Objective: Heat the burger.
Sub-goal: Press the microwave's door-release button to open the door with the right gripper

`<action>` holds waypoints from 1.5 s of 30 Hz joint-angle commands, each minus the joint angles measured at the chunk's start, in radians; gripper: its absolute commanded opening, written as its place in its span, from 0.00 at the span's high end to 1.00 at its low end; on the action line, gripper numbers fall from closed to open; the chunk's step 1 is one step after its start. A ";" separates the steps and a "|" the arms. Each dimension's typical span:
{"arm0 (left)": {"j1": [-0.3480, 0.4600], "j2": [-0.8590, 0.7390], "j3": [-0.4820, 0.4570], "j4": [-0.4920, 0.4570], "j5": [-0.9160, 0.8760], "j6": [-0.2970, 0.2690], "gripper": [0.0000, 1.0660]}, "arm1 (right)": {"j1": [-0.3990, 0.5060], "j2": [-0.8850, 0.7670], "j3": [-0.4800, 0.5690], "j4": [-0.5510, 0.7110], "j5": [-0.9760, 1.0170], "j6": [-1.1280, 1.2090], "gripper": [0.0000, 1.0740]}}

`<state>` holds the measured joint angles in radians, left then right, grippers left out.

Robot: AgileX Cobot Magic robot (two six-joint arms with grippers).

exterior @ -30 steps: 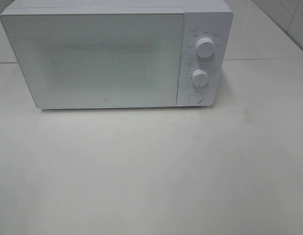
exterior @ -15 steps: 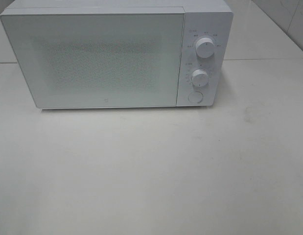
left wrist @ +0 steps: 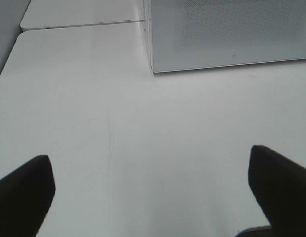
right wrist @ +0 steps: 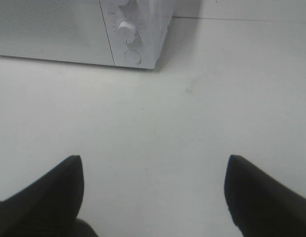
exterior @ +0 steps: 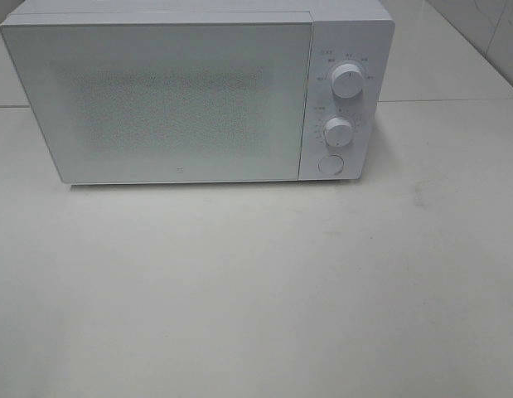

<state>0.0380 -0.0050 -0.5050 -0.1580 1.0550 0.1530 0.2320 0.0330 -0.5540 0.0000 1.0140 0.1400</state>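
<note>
— What is seen from the high camera?

— A white microwave [exterior: 198,95] is seen standing at the back of a pale table [exterior: 256,290], with its door [exterior: 157,99] shut. Beside the door, an upper knob [exterior: 347,80] is set above a lower knob [exterior: 339,130], and a round button [exterior: 329,164] is placed under both.

— And from the left wrist?

— The left gripper [left wrist: 149,153] is held above the table, in front of the microwave's corner farthest from the knobs. Its fingers are spread wide and nothing is gripped between them.

— From the right wrist?

— The right gripper [right wrist: 153,158] is held over the table in front of the microwave's knob side. Its jaws are parted wide and nothing is held. The lower knob and the round button are seen beyond it.

— Where is the burger?

— That cannot be told. Nothing can be made out through the microwave's door.
</note>
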 commanded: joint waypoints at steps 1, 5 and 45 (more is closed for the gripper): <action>0.000 -0.018 0.002 0.000 -0.013 -0.005 0.06 | -0.008 0.063 -0.010 0.000 -0.079 -0.017 0.30; 0.000 -0.018 0.002 0.000 -0.013 -0.005 0.06 | -0.008 0.171 -0.007 0.000 -0.182 -0.017 0.30; 0.000 -0.018 0.002 0.000 -0.013 -0.005 0.06 | -0.008 0.968 0.086 0.000 -1.291 -0.041 0.30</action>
<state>0.0380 -0.0050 -0.5050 -0.1580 1.0550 0.1530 0.2320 0.9810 -0.4890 0.0000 -0.1620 0.1250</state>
